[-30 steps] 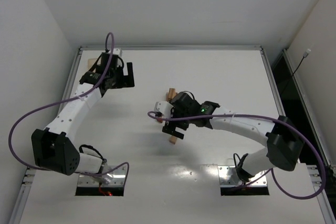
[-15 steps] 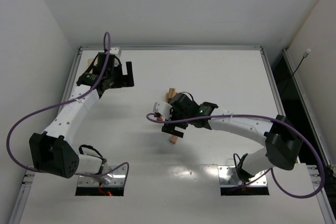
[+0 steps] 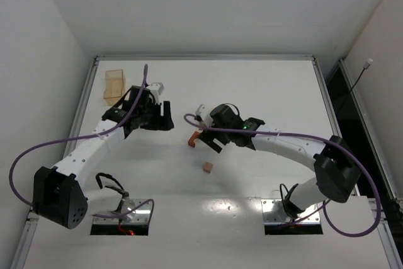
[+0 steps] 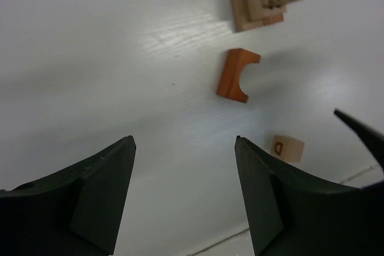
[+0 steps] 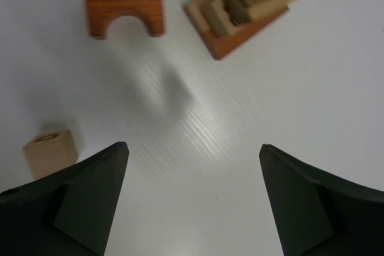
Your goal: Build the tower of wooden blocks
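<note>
We log left gripper: jaws apart, empty, aimed at table near arch block. Right gripper: jaws wide, empty, likely ready for pickup. Tower stands just beside arch block; lettered cube lies loose, apart, awaiting stacking.

tower: stacked | arch block: reddish-brown, near tower (lying flat) | lettered cube: tan, apart

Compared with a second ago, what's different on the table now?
The left arm swung from the far-left corner toward the middle, uncovering the pale tray. The right arm shifted toward the far side, off the small cube. Nothing was picked up or let go; both pairs of jaws are open and empty. The cube and red arch stayed put.
</note>
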You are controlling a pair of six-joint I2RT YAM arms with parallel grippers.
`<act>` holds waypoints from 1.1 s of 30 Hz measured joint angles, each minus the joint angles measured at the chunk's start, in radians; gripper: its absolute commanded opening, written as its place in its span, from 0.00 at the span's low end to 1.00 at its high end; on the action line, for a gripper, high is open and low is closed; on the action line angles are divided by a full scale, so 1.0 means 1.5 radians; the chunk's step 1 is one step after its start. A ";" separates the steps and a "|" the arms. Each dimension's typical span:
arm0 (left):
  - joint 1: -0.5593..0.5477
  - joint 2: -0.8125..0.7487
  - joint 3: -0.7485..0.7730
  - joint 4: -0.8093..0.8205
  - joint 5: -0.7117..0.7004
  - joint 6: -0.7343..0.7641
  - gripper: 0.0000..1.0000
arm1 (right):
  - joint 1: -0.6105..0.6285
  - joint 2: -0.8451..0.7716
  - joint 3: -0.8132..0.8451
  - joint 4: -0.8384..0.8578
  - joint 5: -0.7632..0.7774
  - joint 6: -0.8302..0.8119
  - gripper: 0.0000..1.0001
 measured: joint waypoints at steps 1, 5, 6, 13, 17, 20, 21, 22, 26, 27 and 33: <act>-0.011 -0.002 -0.010 0.001 0.019 -0.003 0.63 | -0.017 0.000 -0.001 0.000 0.016 0.020 0.88; -0.056 0.022 -0.013 0.016 0.064 -0.008 0.63 | -0.087 0.000 0.002 -0.001 0.056 0.086 0.88; -0.068 0.038 -0.008 0.017 0.069 -0.009 0.63 | -0.105 0.001 0.007 -0.005 0.059 0.099 0.88; -0.136 0.183 0.065 0.024 0.053 -0.016 0.60 | -0.208 0.001 0.055 -0.012 0.050 0.163 0.86; -0.177 0.238 0.098 0.024 -0.005 -0.027 0.53 | -0.237 0.001 0.056 -0.022 0.030 0.175 0.86; -0.202 0.260 0.109 0.024 -0.045 -0.035 0.51 | -0.256 0.000 0.056 -0.025 0.016 0.182 0.86; -0.209 0.267 0.111 0.023 -0.053 -0.037 0.51 | -0.263 0.000 0.056 -0.025 0.010 0.183 0.86; -0.214 0.274 0.114 0.022 -0.063 -0.040 0.51 | -0.268 0.000 0.056 -0.025 0.006 0.184 0.86; -0.220 0.299 0.119 0.021 -0.099 -0.049 0.49 | -0.289 -0.003 0.055 -0.025 -0.012 0.186 0.86; -0.220 0.304 0.119 0.020 -0.107 -0.051 0.47 | -0.294 -0.005 0.055 -0.025 -0.016 0.186 0.86; -0.220 0.344 0.130 0.015 -0.126 -0.062 0.44 | -0.312 -0.007 0.055 -0.025 -0.034 0.193 0.86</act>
